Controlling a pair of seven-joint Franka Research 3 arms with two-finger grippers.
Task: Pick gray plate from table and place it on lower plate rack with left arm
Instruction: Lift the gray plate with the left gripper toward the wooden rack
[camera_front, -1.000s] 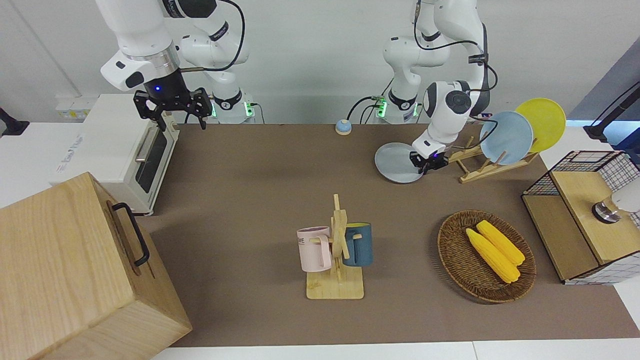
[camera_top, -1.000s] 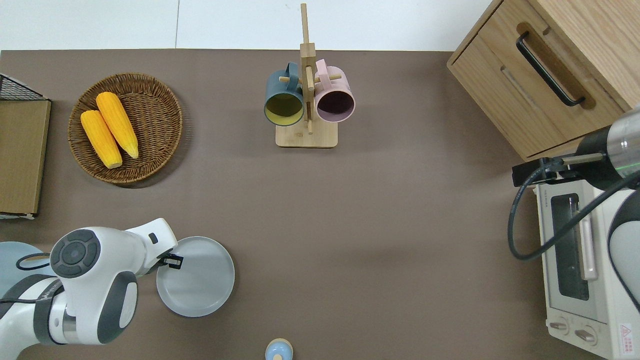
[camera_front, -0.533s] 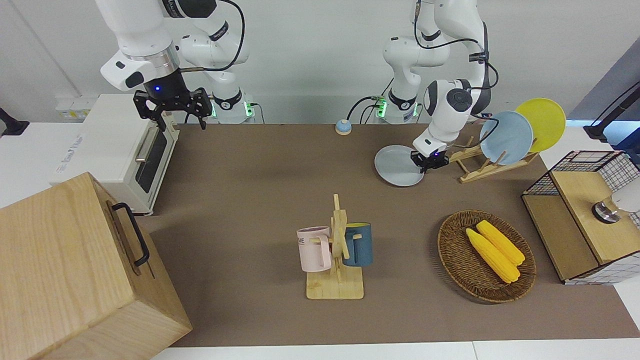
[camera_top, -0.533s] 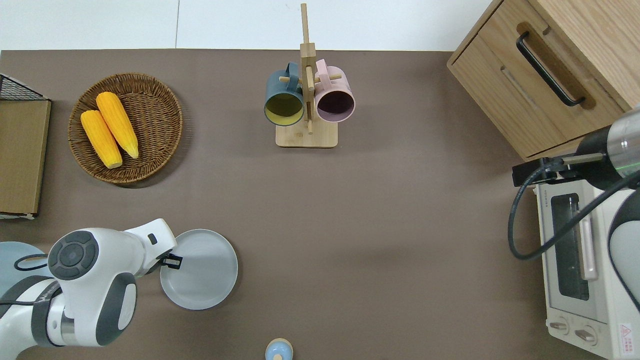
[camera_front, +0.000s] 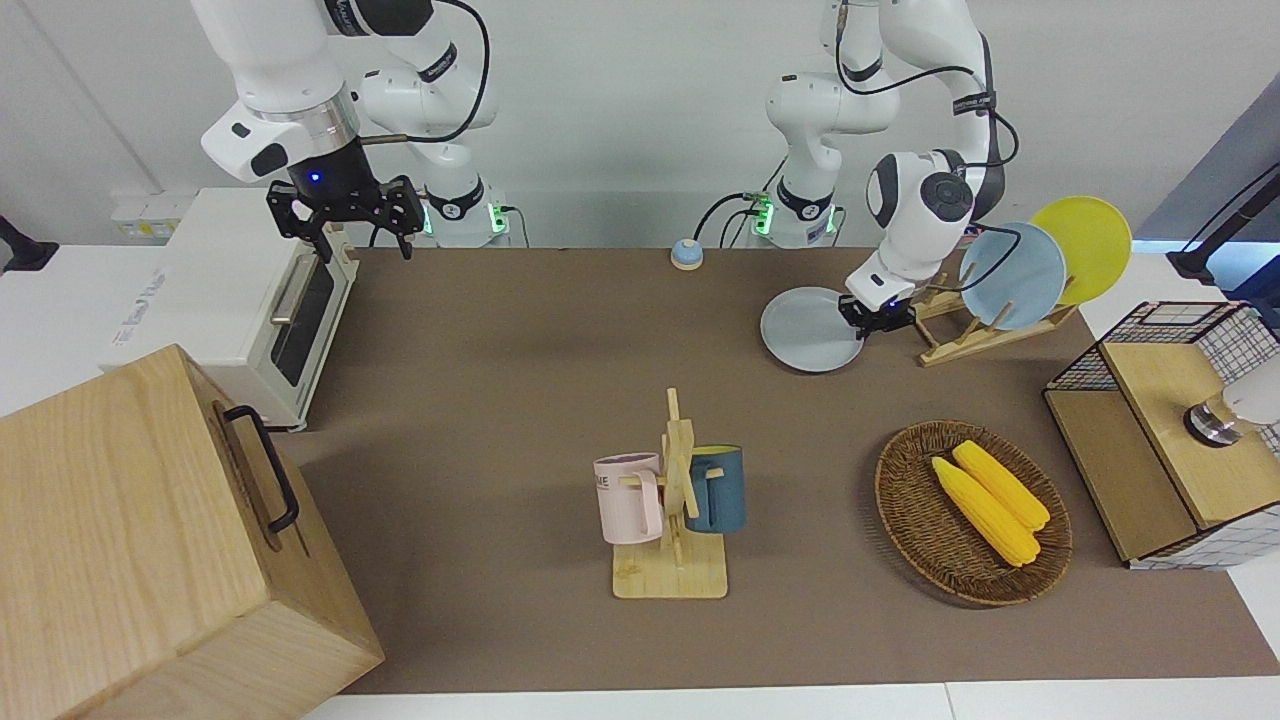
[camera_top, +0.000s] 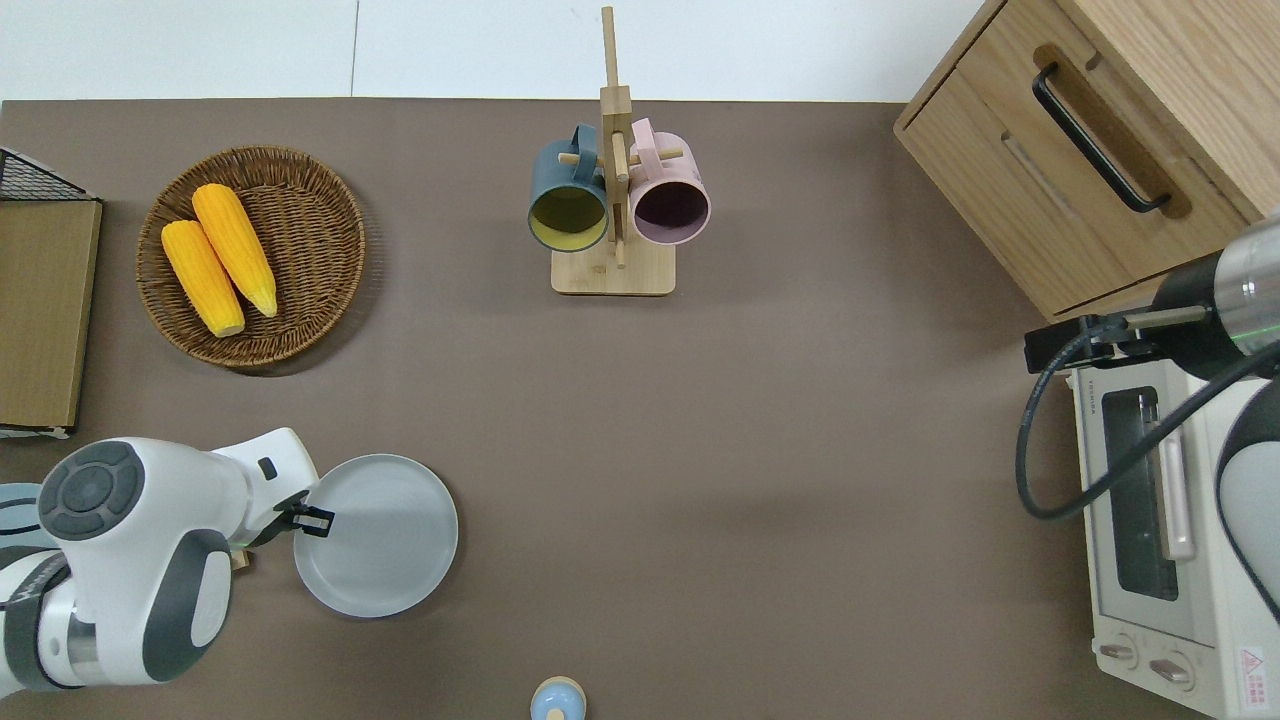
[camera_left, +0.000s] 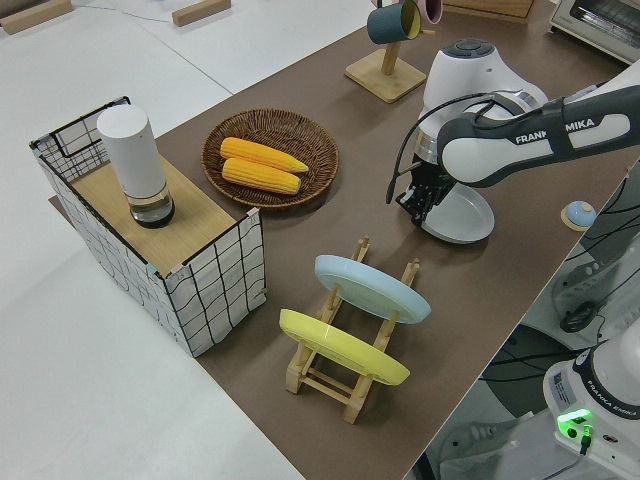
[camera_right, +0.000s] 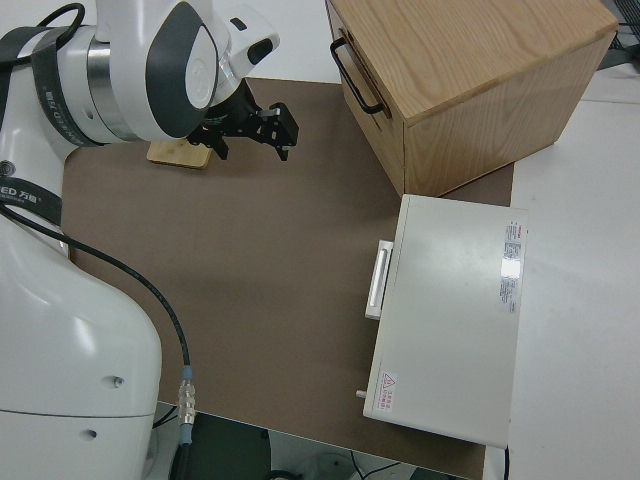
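The left gripper (camera_front: 878, 316) is pinching the rim of the gray plate (camera_front: 812, 330) at the edge that faces the plate rack (camera_front: 968, 330). Over the last second the gripper has shifted toward the rack, and the plate has travelled with it, so the grasp is holding. In the left side view the plate sits tilted, its gripped edge raised and its opposite edge low, touching or just off the table (camera_front: 500, 400); which of the two cannot be told. Judgement: pickup is complete, and transfer to the rack is under way.

The gray plate lies near the table edge closest to the robots, toward the left arm's end, just beside the rack's open lower slots. It is round, plain, pale gray, with a low raised rim and an empty face.

The rack's upper slots carry a light blue plate (camera_front: 1012, 275) and a yellow plate (camera_front: 1082, 246), both leaning. The lower pegs are free.

The right gripper (camera_front: 347, 212) is parked with fingers spread.
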